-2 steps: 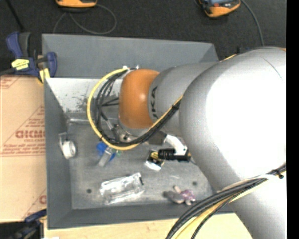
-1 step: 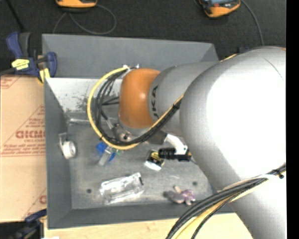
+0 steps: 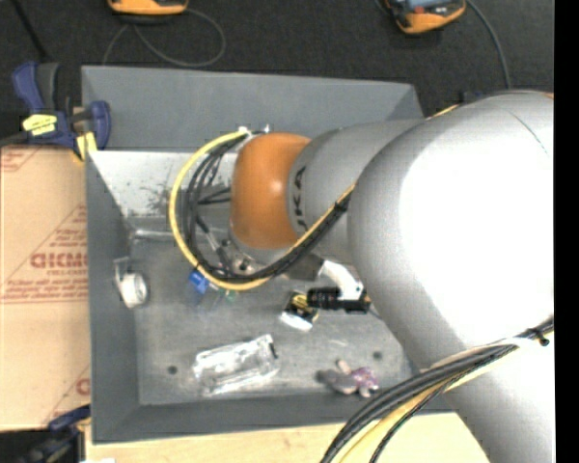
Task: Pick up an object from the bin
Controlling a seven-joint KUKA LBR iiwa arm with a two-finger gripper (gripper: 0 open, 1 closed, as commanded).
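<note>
Plainly, my arm takes up most of the scene, reaching in from the right and bending down into the grey bin so that the wrist points at the floor. The orange cover and the looped cables sit right over my pincer, and because of that I cannot tell whether it stands apart or together.

Loose things lie scattered on the bin's floor, well apart from each other, which should make a single pick easy. A clear plastic packet lies flat near the front wall. A black and yellow tool with a white end lies just beside my arm, to the right of the wrist. A white roll rests against the left wall, where the slope of the bin would naturally let it settle. A small purple piece lies at the front right.

The smallest is a blue piece, left of centre on the floor and just beside my pincer. I judge it the likeliest thing for this pick, since my wrist is lowered next to it, though it may be a different item under the cover. Nothing shows as gripped.
</note>
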